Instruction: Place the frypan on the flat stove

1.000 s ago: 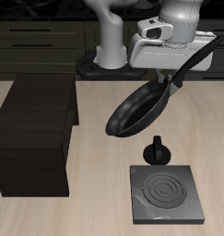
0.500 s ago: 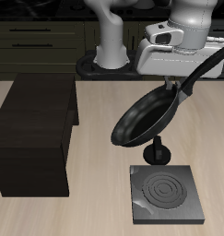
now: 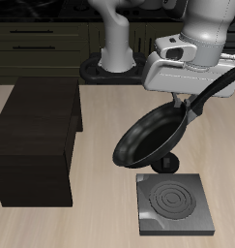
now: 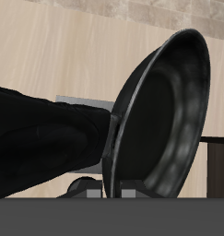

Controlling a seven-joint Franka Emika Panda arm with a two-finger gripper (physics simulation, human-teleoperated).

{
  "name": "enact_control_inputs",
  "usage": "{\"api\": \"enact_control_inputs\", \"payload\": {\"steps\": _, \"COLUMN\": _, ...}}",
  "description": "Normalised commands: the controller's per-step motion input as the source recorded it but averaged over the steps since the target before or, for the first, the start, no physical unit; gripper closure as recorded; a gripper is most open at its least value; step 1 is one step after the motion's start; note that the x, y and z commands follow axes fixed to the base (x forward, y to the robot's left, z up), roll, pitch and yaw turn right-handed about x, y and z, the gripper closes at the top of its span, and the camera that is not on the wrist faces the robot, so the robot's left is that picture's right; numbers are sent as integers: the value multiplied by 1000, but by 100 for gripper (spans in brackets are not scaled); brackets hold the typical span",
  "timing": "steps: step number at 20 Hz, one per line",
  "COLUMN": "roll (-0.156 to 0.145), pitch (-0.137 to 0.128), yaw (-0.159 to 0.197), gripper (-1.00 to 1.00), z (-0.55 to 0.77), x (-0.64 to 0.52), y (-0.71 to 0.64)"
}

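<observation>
The frypan (image 3: 146, 138) is a glossy black round pan, held tilted in the air by its long handle (image 3: 208, 95). My gripper (image 3: 192, 105) is shut on that handle. The pan hangs above and just behind the flat stove (image 3: 174, 205), a dark grey slab with dark burner rings near the table's front edge. In the wrist view the pan (image 4: 164, 115) fills the frame with its handle (image 4: 49, 138) running toward the camera; a pale corner of the stove (image 4: 81, 100) shows behind it. My fingertips show at the bottom of the wrist view.
A big dark box-shaped cabinet (image 3: 34, 140) stands on the table beside the pan. The stove's small black knob sits just behind the slab, partly hidden under the pan. The robot's base (image 3: 116, 53) is at the table's back.
My gripper has carried the frypan forward and lower, toward the stove. The pan now covers the upper part of the stove's knob. The stove and cabinet have not moved.
</observation>
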Motion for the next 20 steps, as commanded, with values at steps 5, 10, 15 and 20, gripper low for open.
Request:
{"api": "enact_control_inputs", "payload": {"steps": 5, "roll": -59, "pitch": 5, "yaw": 17, "gripper": 100, "z": -106, "x": 309, "y": -150}}
{"api": "enact_control_inputs", "payload": {"steps": 10, "roll": -33, "pitch": 15, "yaw": -2, "gripper": 100, "z": -110, "x": 195, "y": -132}}
{"api": "enact_control_inputs", "payload": {"steps": 15, "roll": -6, "pitch": 27, "yaw": -9, "gripper": 100, "z": -177, "x": 59, "y": -25}}
{"api": "enact_control_inputs", "payload": {"steps": 20, "roll": 7, "pitch": 21, "yaw": 14, "gripper": 100, "z": -218, "x": 24, "y": 39}}
